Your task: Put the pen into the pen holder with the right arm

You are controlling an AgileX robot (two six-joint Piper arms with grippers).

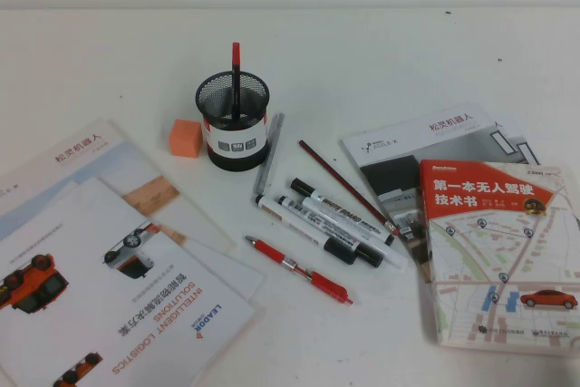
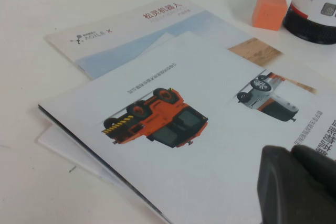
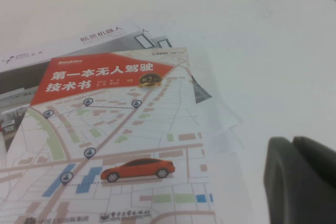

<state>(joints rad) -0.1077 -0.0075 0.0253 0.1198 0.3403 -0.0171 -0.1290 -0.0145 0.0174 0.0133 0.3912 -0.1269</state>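
Note:
The red pen [image 1: 297, 269] lies flat on the white table in the high view, in front of a row of markers. The black mesh pen holder [image 1: 234, 122] stands upright behind it, with a dark-barrelled, red-topped pen inside. Its lower part also shows in the left wrist view [image 2: 315, 3]. Neither arm shows in the high view. My right gripper [image 3: 293, 144] is shut and empty, over bare table beside the map-covered book [image 3: 115, 145]. My left gripper [image 2: 292, 153] is shut and empty, over the brochures [image 2: 173, 145]. The red pen is out of both wrist views.
White markers with black caps [image 1: 331, 222], a grey pen [image 1: 268, 153] and a thin brown pencil [image 1: 344, 186] lie between holder and book. An orange block [image 1: 185, 138] sits left of the holder. Brochures [image 1: 100, 260] cover the left; a book [image 1: 498, 251] on papers is at the right.

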